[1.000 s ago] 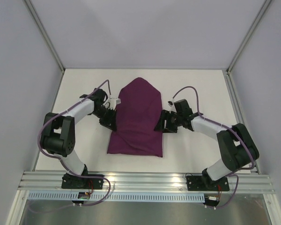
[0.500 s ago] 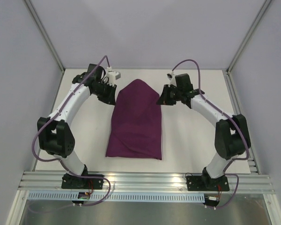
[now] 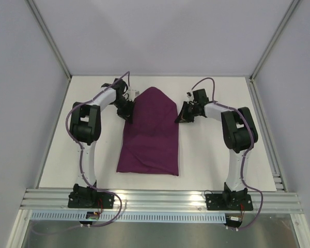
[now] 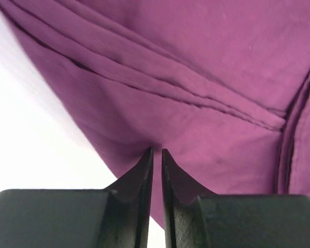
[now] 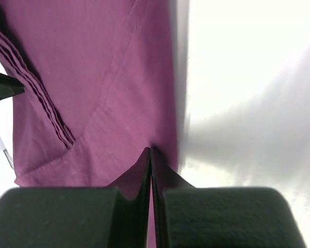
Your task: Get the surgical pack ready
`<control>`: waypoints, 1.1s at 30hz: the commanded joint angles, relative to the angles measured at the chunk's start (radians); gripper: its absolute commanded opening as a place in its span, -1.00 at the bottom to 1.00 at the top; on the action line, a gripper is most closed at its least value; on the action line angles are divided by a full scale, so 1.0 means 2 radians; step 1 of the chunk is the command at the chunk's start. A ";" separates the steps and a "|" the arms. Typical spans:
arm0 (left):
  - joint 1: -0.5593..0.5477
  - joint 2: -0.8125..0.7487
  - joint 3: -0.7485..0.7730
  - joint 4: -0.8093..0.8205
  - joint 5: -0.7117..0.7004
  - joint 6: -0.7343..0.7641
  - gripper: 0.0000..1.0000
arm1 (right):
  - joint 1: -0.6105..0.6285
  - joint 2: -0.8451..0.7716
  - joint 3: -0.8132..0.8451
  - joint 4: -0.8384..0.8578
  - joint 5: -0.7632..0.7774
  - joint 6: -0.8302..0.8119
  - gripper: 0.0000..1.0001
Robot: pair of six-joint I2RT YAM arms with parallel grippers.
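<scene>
The purple cloth (image 3: 150, 134) lies folded in the middle of the white table (image 3: 212, 155). Its long axis runs from the near edge toward the far edge. The near end is cut square and straight, parallel to the table's near edge. The far end narrows to a rounded peak that points at the far edge. It bulges slightly, so whatever is wrapped inside is hidden.

The fabric is a matte, finely woven textile in deep purple. In the left wrist view several layers stack in parallel ridges with dark creases between them. In the right wrist view a stitched hem line crosses the cloth diagonally.

The left gripper (image 3: 129, 112) sits at the cloth's left edge, up near the peak. Its black, tapering fingers (image 4: 139, 175) are drawn to a narrow slit, and the fabric puckers into their tips, so it is pinching the edge of the cloth.

The right gripper (image 3: 181, 118) sits at the opposite edge, toward the far right side of the cloth. Its fingers (image 5: 168, 178) are pressed fully together with their tips on the cloth's right hem. Whether any fabric is caught between them cannot be told.
</scene>
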 commanded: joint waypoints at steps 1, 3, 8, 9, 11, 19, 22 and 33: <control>0.006 0.000 0.021 0.011 -0.020 -0.013 -0.62 | -0.002 0.006 0.032 0.007 0.013 -0.005 -0.99; 0.005 -0.019 0.031 0.015 -0.007 -0.015 -0.60 | -0.004 -0.001 0.056 0.000 0.017 -0.013 -0.99; 0.009 -0.038 0.054 0.043 -0.022 -0.042 -0.26 | -0.014 0.009 0.117 -0.032 0.073 -0.017 -0.43; 0.015 -0.034 0.057 0.054 -0.028 -0.047 -0.19 | -0.015 0.015 0.128 -0.038 0.089 -0.015 -0.27; 0.020 -0.013 0.078 0.058 -0.040 -0.053 0.03 | -0.020 0.042 0.147 -0.053 0.093 -0.009 0.12; 0.024 0.088 0.184 0.001 -0.018 -0.070 0.15 | -0.020 0.130 0.226 -0.077 0.041 0.007 0.17; 0.024 0.103 0.190 0.006 -0.030 -0.070 0.15 | -0.020 0.138 0.220 -0.060 0.021 0.017 0.09; 0.024 0.121 0.205 0.022 0.023 -0.084 -0.45 | -0.012 0.132 0.207 -0.038 0.004 0.028 -0.63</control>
